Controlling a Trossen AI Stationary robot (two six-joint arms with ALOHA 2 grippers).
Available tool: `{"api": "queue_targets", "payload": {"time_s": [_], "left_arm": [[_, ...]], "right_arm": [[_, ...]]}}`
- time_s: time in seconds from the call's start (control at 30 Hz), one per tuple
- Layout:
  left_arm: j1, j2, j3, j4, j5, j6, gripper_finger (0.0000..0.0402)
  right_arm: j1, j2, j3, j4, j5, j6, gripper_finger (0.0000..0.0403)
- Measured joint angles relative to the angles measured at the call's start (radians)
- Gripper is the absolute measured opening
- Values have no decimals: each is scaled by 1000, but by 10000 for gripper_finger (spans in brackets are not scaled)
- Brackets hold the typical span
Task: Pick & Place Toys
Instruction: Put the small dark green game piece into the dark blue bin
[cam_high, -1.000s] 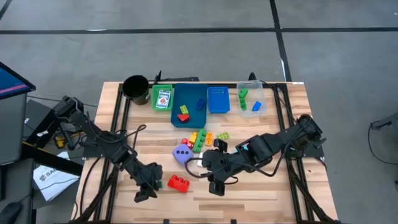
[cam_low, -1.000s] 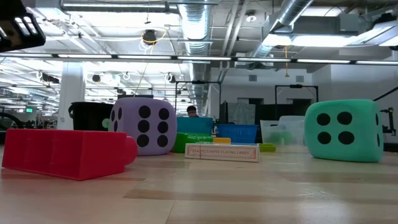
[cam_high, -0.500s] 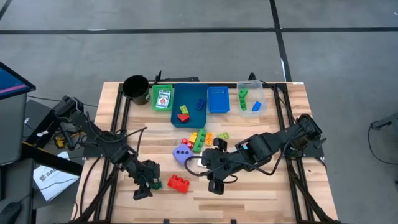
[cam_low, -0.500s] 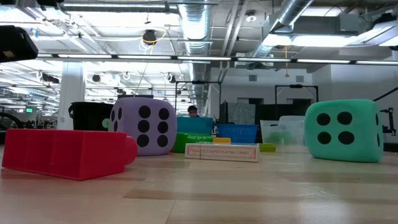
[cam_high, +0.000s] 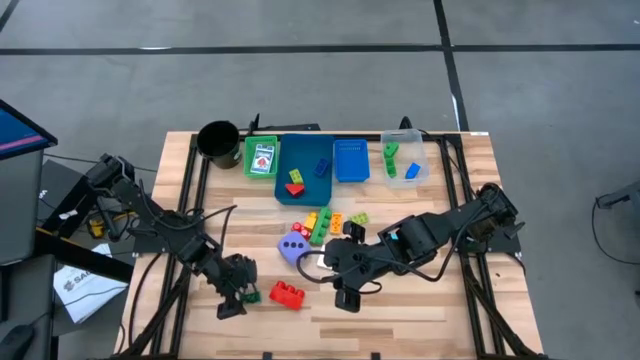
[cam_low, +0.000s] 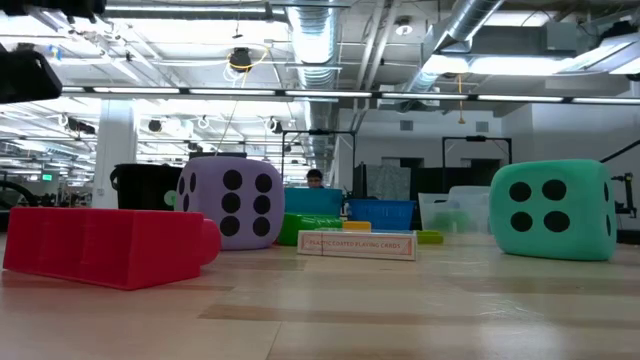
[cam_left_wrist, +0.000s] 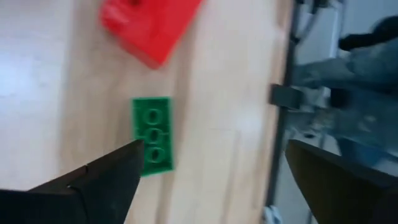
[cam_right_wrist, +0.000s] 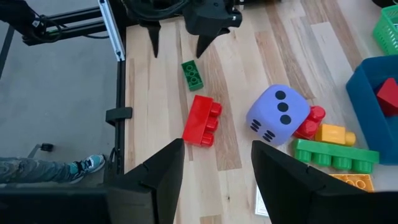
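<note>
We see the left end effector, fingers spread and empty, over the green brick lying flat on the bench, at nine o'clock of the red brick; the right end effector stands part-open, empty.

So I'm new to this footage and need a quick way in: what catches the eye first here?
The purple dice at mid-table, beside a heap of coloured bricks. Nearer the front edge, the left gripper stands open beside a small green brick, with a red brick just past it. The right gripper hovers right of the red brick, jaws apart, holding nothing.
</note>
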Motion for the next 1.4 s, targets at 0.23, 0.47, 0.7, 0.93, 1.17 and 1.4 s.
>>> {"api": "queue_targets", "payload": {"time_s": [0.23, 0.47, 0.7, 0.93, 1.17, 1.4], "left_arm": [[0, 0, -13, -6, -107, -25, 395], [0, 0, -61, 30, -109, -32, 399], [0, 0, -123, 60, -119, -81, 399], [0, 0, -189, 159, -123, -82, 399], [-1, 0, -238, 243, -114, -83, 397], [-1, 1, -243, 241, -114, -82, 396]], "right_arm": [[0, 0, 0, -1, 0, -4, 184], [0, 0, 0, -3, 0, -3, 184], [0, 0, 0, -3, 0, -3, 184], [0, 0, 0, -4, 1, -3, 184], [0, 0, 0, -4, 1, -3, 184], [0, 0, 0, -4, 7, -3, 184]]}}
